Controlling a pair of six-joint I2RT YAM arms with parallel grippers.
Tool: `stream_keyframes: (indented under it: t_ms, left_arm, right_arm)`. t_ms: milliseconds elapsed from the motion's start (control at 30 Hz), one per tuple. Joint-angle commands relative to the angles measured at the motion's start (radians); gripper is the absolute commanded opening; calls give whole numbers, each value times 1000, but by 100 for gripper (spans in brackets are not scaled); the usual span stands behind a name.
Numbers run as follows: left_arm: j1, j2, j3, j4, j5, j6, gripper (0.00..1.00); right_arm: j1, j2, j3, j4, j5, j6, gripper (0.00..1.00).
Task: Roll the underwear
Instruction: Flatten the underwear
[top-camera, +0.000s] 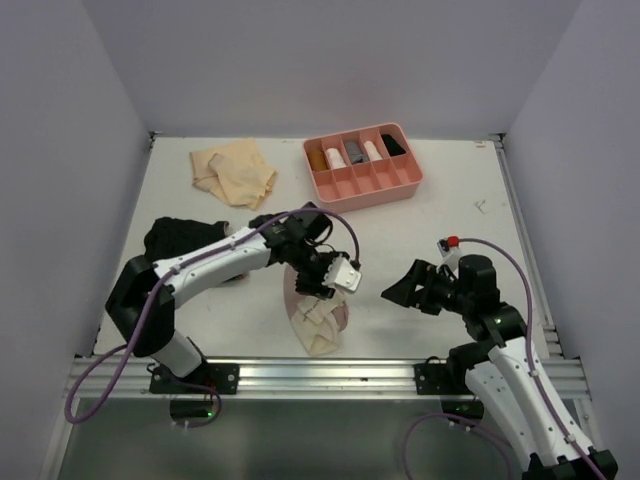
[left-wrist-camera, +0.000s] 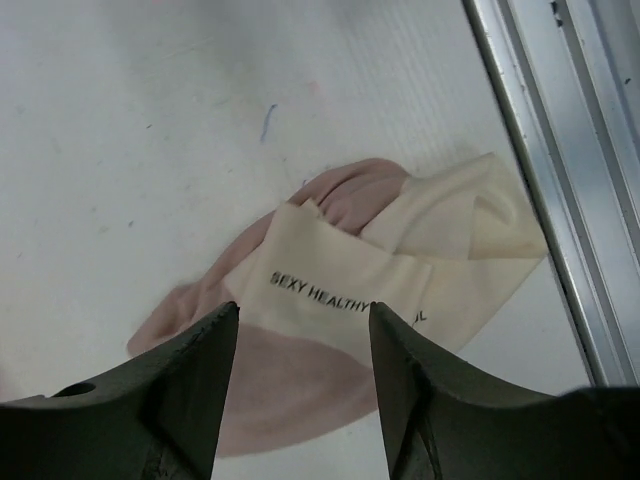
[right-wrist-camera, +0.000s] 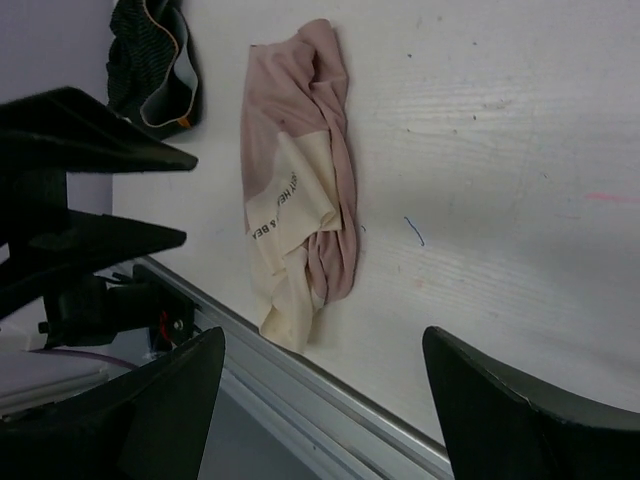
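The dusty pink underwear with cream patches (top-camera: 316, 318) lies crumpled near the table's front edge, printed text on its cream part (left-wrist-camera: 330, 285). My left gripper (top-camera: 318, 290) hovers just above it, open, with nothing between its fingers (left-wrist-camera: 303, 312). To the right of the garment my right gripper (top-camera: 400, 291) is wide open and empty (right-wrist-camera: 322, 340), facing the pink underwear (right-wrist-camera: 300, 200) from a short distance. The black underwear (top-camera: 180, 238) lies bunched at the left, partly under the left arm (right-wrist-camera: 150, 60). The pale tan underwear (top-camera: 235, 172) is spread at the back left.
A pink divided tray (top-camera: 362, 196) at the back holds several rolled items. An aluminium rail (top-camera: 320, 375) runs along the front edge, right beside the pink garment's cream end (left-wrist-camera: 560, 200). Grey walls close in both sides.
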Motion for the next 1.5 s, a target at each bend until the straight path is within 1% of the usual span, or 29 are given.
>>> stream_keyframes:
  t_ms: [0,67,133,267,433,633,700,733,800,833,900,933,1000,1100,1133,1167,1200,1233,1300,1333,1433,1467]
  left_arm:
    - [-99,76,35,7,-47,117,58]
    - [-126,104,41,24,-44,137,56]
    - [-131,136,50,44,-36,151,56]
    - [-134,193,96,37,-29,186,54]
    - [-134,270,112,37,-39,213,53]
    - [-134,330,110,30,-52,239,48]
    - [-132,334,100,37,-58,242,43]
    - [-131,334,96,39,-62,242,36]
    - [-129,324,87,47,-62,239,28]
    - [-123,316,84,51,-58,227,18]
    - [-114,279,75,60,-50,207,10]
    - [-99,262,67,68,-45,185,2]
    - [-74,193,41,102,-42,156,0]
    - [-1,114,34,125,-27,96,0]
    - [48,97,34,131,-26,50,0]
    - [74,69,34,137,-22,33,0]
    - [102,54,30,140,-21,19,0]
    - [155,26,15,157,-28,-32,0]
    - [209,3,-5,201,-36,-73,0]
    - [254,-14,-32,232,-47,-111,0]
    - [309,-15,-65,264,-94,-184,0]
    - [320,-11,-83,293,-111,-206,0]
  right_arm:
    - [3,22,34,-120,41,-25,84]
    - [3,27,41,-139,57,-40,83]
    - [5,24,37,-142,60,-40,82]
    - [3,28,35,-127,65,-41,82]
    - [3,56,37,-117,62,-55,80]
    - [5,80,49,-119,62,-75,80]
    - [5,90,54,-114,58,-83,79]
    - [5,94,54,-113,54,-84,78]
    - [5,102,55,-110,51,-91,77]
    - [5,105,57,-108,48,-95,76]
    - [5,110,58,-102,40,-103,75]
    - [6,113,58,-99,37,-107,72]
    - [6,128,58,-76,20,-109,70]
    - [15,154,61,-30,8,-117,63]
    - [18,183,66,-18,3,-118,61]
    - [32,197,69,11,-1,-118,56]
    - [43,217,84,24,0,-118,54]
    - [57,250,95,54,6,-117,52]
    - [125,293,135,85,46,-111,46]
    - [190,348,152,119,64,-109,44]
    - [322,457,234,185,161,-92,38]
    - [425,543,289,197,198,-92,38]
